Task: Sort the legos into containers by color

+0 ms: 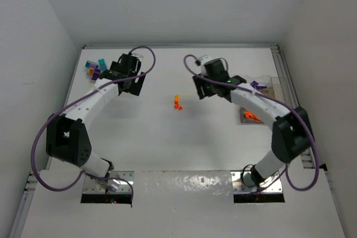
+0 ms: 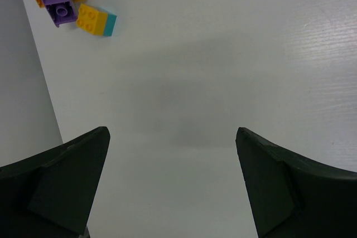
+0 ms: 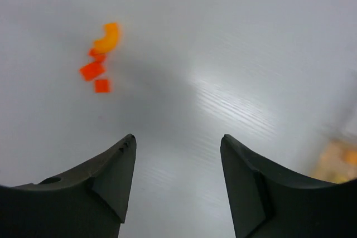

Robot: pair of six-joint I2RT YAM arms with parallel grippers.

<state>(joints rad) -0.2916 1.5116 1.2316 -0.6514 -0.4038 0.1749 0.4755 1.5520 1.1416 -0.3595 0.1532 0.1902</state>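
We see a white bench (image 1: 167,143) with a smooth, matte top that fills most of the overhead view. Plain white walls close it in on three sides: a left wall (image 1: 33,54), a back wall (image 1: 178,4) and a right wall (image 1: 329,43). A thin metal side rail (image 1: 286,82) runs along the bench's right edge. A back rail (image 1: 178,45) runs where the bench meets the back wall. At the near edge, a shiny, crinkled silver plate (image 1: 181,185) lies in the middle. Up close, the bench top shows a faint grain, soft grey shadows and a bright sheen where light falls.
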